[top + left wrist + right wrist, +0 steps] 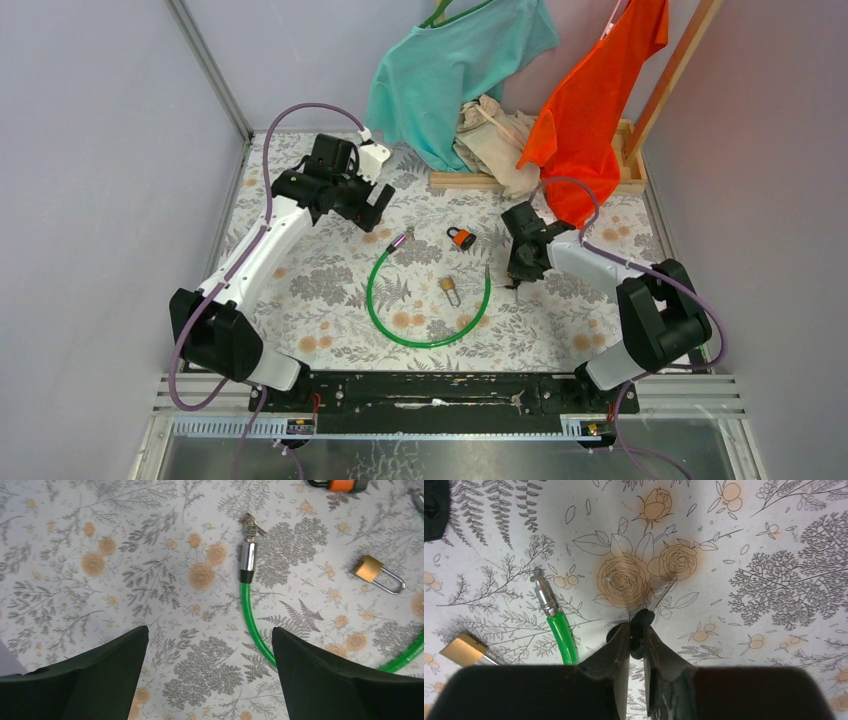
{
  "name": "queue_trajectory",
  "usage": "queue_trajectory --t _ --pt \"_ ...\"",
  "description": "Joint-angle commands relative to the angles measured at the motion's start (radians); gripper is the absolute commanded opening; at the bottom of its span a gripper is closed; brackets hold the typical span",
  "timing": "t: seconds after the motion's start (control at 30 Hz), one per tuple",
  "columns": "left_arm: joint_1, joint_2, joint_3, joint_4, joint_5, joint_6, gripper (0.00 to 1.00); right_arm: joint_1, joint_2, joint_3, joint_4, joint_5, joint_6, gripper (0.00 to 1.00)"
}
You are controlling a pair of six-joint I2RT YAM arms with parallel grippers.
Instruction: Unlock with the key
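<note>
The key (641, 620) sits clamped by its black head in the right pincer (636, 632), seen from the right wrist, with the two fingers pressed together on it and the thin silver blade slanting up and away over a printed rose on the tabletop (774, 525); whether the blade tip touches the surface cannot be told. A second dark lump shows just left of the fingers. Further left lies the metal-capped end of a green cable (559, 632), and a brass padlock (465, 650) sits at the lower left edge. From above, the right pincer (518, 280) hangs low over the flowered tabletop, just right of the cable's open loop, with the orange padlock (460, 238) near its upper left and the brass padlock inside the loop. The left pincer (376, 208) is held well apart at the far left, near a teal shirt (450, 70). In the left wrist view, the left pincer (210, 630) has its fingers spread wide with nothing between them, above the cable's other metal end, where small silver pieces (251, 526) lie at its tip.
</note>
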Motion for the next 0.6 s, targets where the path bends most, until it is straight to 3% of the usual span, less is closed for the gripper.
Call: queue_trajectory --t 0.0,0.23,0.33,0.57 --pt "0.003 0.002 0.049 -0.042 0.092 -0.03 1.0 -0.007 -0.084 0.052 -0.055 0.016 -0.046 0.0" --pt "0.004 0.0 0.043 -0.052 0.274 -0.053 1.0 -0.005 -0.164 0.109 -0.092 -0.019 -0.089 0.0" --pt "0.003 -0.001 0.035 -0.051 0.358 -0.063 1.0 -0.004 -0.214 0.121 -0.063 -0.101 -0.105 0.0" --pt "-0.004 -0.028 0.004 -0.073 0.701 0.003 1.0 0.022 -0.35 0.161 0.142 -0.599 -0.164 0.0"
